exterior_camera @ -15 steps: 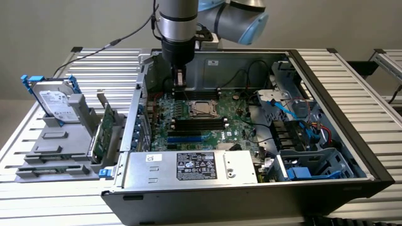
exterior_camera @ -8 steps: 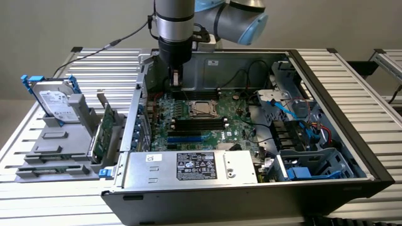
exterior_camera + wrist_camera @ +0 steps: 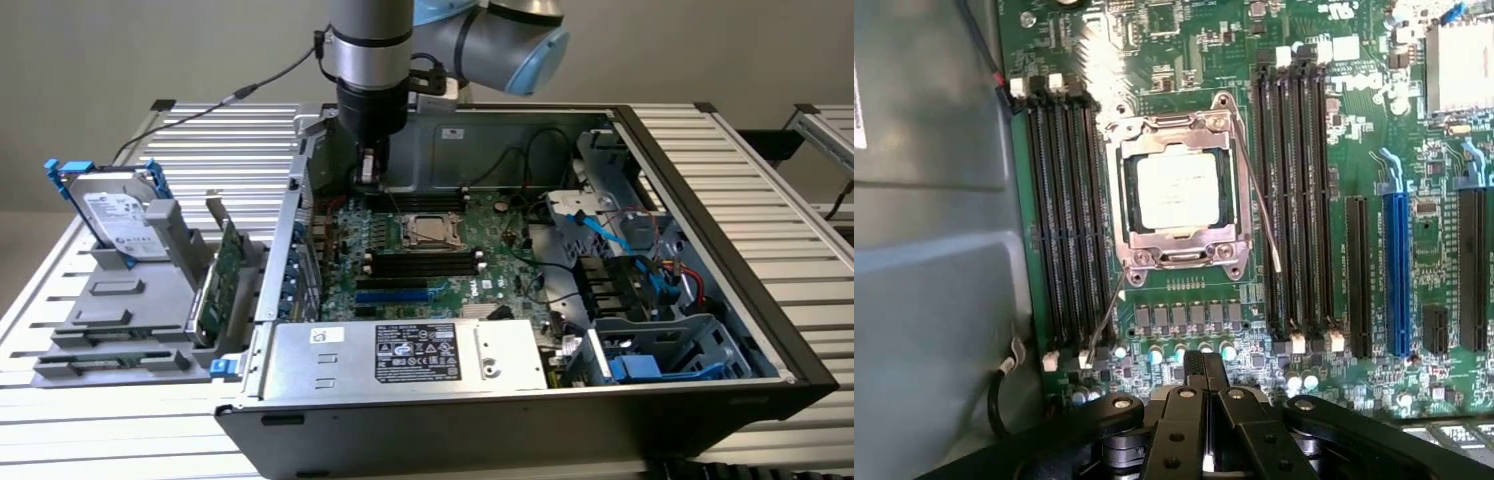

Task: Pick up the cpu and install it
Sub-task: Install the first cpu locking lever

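Note:
The cpu (image 3: 431,231) is a small square chip with a dull silver top, lying flat inside the metal socket frame (image 3: 1179,250) on the green motherboard (image 3: 400,280). In the wrist view the cpu (image 3: 1182,192) sits between two banks of long black memory slots (image 3: 1059,220). My gripper (image 3: 370,178) hangs over the board's far edge near the case's back wall, a short way from the socket and apart from the chip. Its black fingers (image 3: 1184,400) are pressed together, and my gripper (image 3: 1204,368) holds nothing.
The open computer case (image 3: 721,200) rests on a slatted aluminium table. A boxed power supply (image 3: 400,355) fills its front, and blue cables and drive cages (image 3: 641,290) its right. At the exterior view's left, a grey rack holds a hard drive (image 3: 118,215) and a green card (image 3: 227,270).

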`<state>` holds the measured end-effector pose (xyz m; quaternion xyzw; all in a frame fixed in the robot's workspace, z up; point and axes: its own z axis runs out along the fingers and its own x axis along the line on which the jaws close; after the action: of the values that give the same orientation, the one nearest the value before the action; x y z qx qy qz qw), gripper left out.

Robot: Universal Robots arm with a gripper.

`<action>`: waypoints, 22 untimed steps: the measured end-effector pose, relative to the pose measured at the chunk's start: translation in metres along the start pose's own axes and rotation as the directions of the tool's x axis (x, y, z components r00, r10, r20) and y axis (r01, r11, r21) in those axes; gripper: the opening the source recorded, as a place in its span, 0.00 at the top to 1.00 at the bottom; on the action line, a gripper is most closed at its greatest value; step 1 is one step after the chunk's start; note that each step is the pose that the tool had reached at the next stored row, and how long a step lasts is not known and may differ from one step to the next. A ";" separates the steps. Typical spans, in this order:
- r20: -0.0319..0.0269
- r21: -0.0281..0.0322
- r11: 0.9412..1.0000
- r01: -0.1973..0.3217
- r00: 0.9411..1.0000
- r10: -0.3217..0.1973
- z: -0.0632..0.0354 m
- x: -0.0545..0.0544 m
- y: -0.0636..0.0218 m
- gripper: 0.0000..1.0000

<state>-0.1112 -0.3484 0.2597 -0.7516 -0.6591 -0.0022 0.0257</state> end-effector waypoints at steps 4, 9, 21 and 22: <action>-0.003 -0.003 0.997 -0.072 0.997 0.072 0.0005 0.000 0.0000 0.89; -0.006 -0.005 0.987 -0.162 0.987 0.162 0.0014 0.000 0.0000 0.89; -0.016 -0.011 0.930 -0.368 0.930 0.367 0.0065 0.000 0.0002 0.89; -0.017 -0.012 0.923 -0.385 0.923 0.385 0.0073 0.000 0.0003 0.89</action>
<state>-0.1112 -0.3484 0.2524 -0.8664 -0.4986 -0.0072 0.0248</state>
